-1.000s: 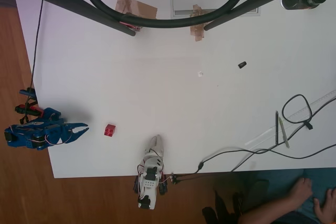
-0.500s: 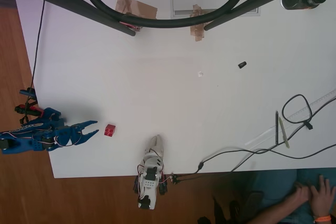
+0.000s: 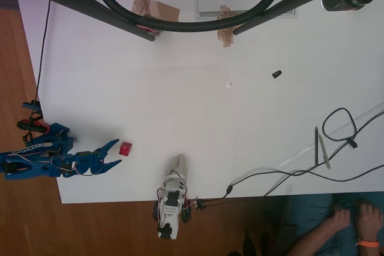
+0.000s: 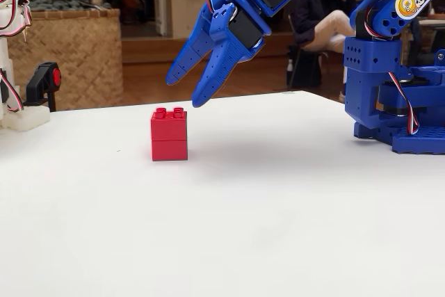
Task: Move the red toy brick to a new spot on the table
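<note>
The blue pincer stands with its two fingers spread apart in a moderate V and holds nothing; in the fixed view the pincer hangs tilted downward with its fingertips just above and slightly to the right of the red toy brick, apart from it, with a gap of air between tip and studs. In the overhead view the red toy brick sits on the counter just beyond the finger ends, near the counter's left edge and not far from its lower edge. The brick stands upright, studs on top, and appears as two stacked layers in the fixed view. The white counter surface to the right of and above the brick in the overhead view is open. A white arm lies at the lower edge, near the brick on its lower right. Well apart from the brick are a small black cap-like object toward the upper right, brown tape patches along the top edge, and black cables with a ruler at the lower right. The blue arm base stands on the counter to the right in the fixed view.
</note>
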Robot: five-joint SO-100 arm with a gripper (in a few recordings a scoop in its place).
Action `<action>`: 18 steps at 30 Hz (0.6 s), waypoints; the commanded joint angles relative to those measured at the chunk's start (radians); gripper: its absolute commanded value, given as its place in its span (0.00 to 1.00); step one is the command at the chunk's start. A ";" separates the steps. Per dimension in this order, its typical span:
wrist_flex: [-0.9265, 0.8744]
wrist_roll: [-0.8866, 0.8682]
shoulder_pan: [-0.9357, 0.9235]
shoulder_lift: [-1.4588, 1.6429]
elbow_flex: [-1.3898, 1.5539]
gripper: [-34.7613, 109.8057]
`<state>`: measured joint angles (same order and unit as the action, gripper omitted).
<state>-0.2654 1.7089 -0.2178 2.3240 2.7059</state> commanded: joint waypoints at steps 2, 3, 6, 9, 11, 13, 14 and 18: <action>0.098 0.009 -0.029 -0.077 -0.087 0.52; 0.112 0.011 -0.034 -0.097 -0.089 0.52; 0.141 0.008 -0.044 -0.155 -0.097 0.52; 0.155 -0.015 -0.044 -0.190 -0.100 0.52; 0.170 -0.035 -0.037 -0.215 -0.100 0.52; 0.195 -0.055 -0.031 -0.244 -0.100 0.51; 0.204 -0.063 -0.028 -0.259 -0.101 0.51; 0.216 -0.124 -0.017 -0.327 -0.140 0.48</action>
<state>-0.0752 1.6199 -0.2408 2.0110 2.6661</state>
